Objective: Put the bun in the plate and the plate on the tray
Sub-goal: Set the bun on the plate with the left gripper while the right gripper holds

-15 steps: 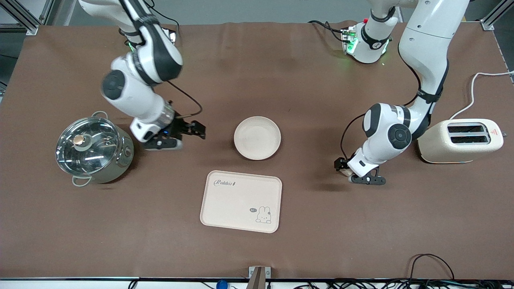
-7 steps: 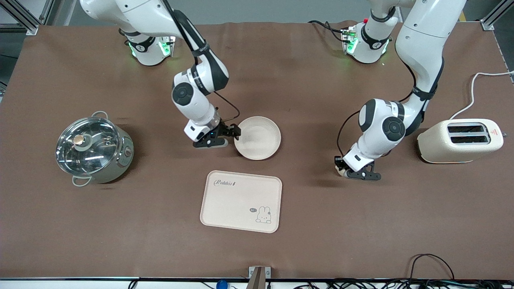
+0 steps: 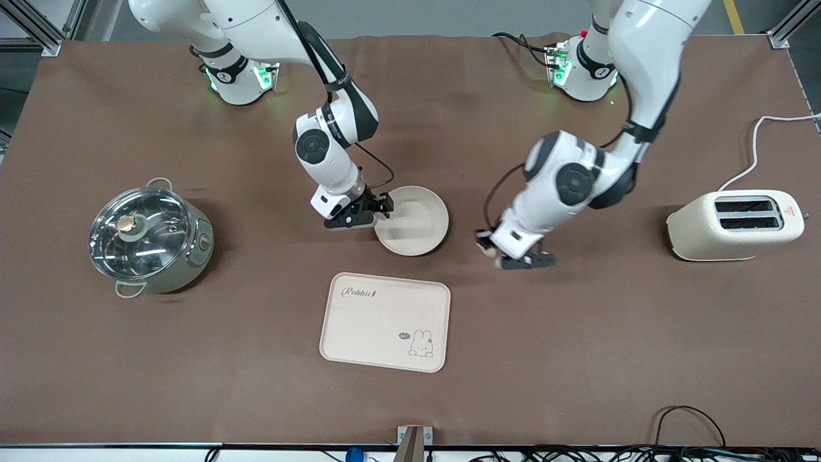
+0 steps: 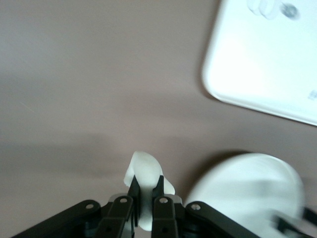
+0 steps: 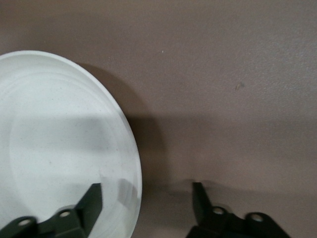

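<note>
Steel pot [image 3: 151, 239] with glass lid toward the right arm's end of the worktop [image 3: 256, 385]. Right gripper [image 3: 375, 210] at the plate [image 3: 417, 221], jaws open astride its rim, one finger [image 5: 91, 201] over the dish, the other outside. Nearer the camera, the tray [image 3: 385, 321], lettered "Rabbit", with a small rabbit drawing. Left gripper [image 3: 490, 247] clamped on the bun [image 4: 143, 173], over bare worktop just beside the plate. Cream toaster [image 3: 734, 224] at the left arm's end.
</note>
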